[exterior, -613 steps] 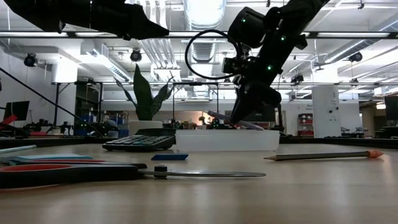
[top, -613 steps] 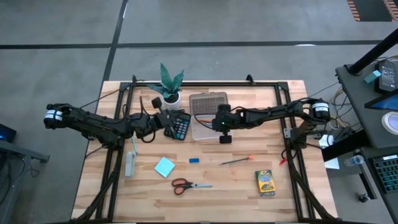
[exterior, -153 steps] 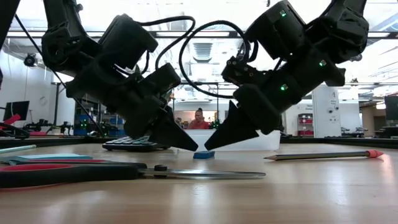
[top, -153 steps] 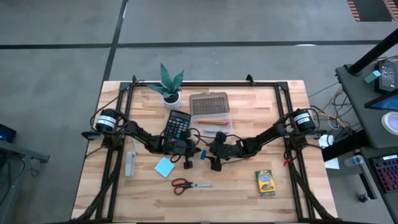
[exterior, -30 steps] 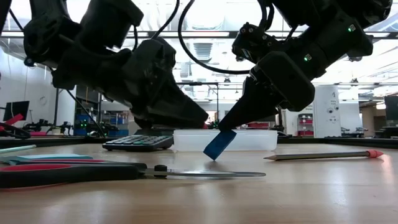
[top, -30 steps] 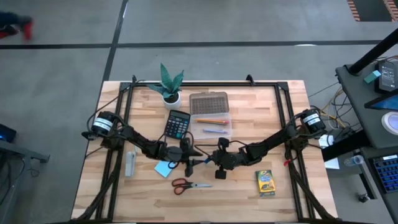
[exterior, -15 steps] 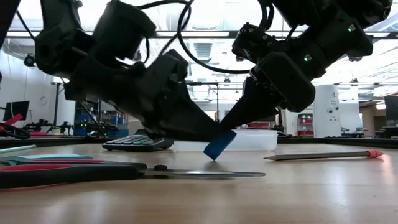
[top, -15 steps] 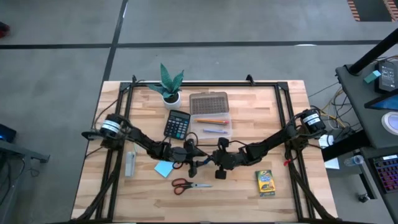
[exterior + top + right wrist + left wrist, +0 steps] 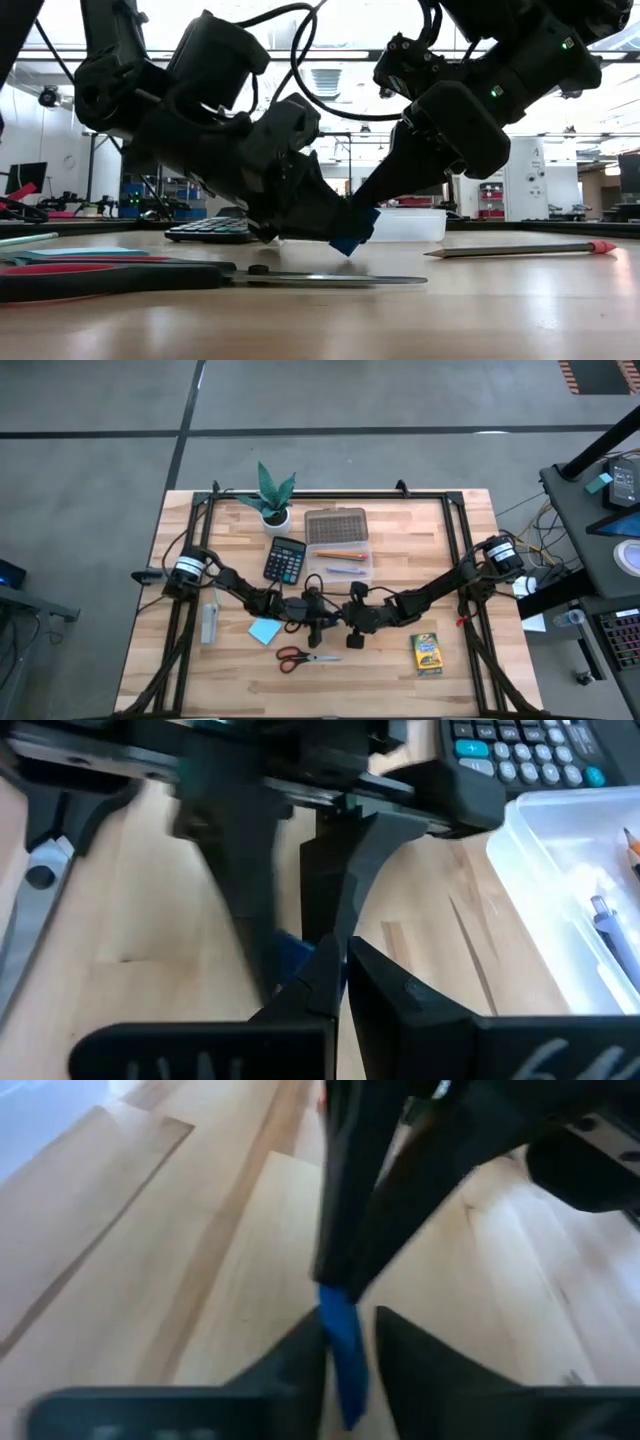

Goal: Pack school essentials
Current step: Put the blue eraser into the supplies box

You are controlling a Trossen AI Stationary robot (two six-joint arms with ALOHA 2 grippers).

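Clear plastic box (image 9: 340,556) at upper centre already holds a few pens, while scissors (image 9: 306,656), note pad (image 9: 263,630) and crayon box (image 9: 427,653) wait outside. Mid-frame, the right gripper (image 9: 368,212) pinches the blue eraser (image 9: 350,240) just above the table (image 9: 400,675); the left gripper (image 9: 350,1342), slightly parted, straddles its other end.

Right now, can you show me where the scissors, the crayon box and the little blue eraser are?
scissors (image 9: 293,655): high view, on the red handles.
crayon box (image 9: 427,653): high view, middle of its printed top.
eraser (image 9: 352,234): low view, on its blue face, between the two pincers' tips.
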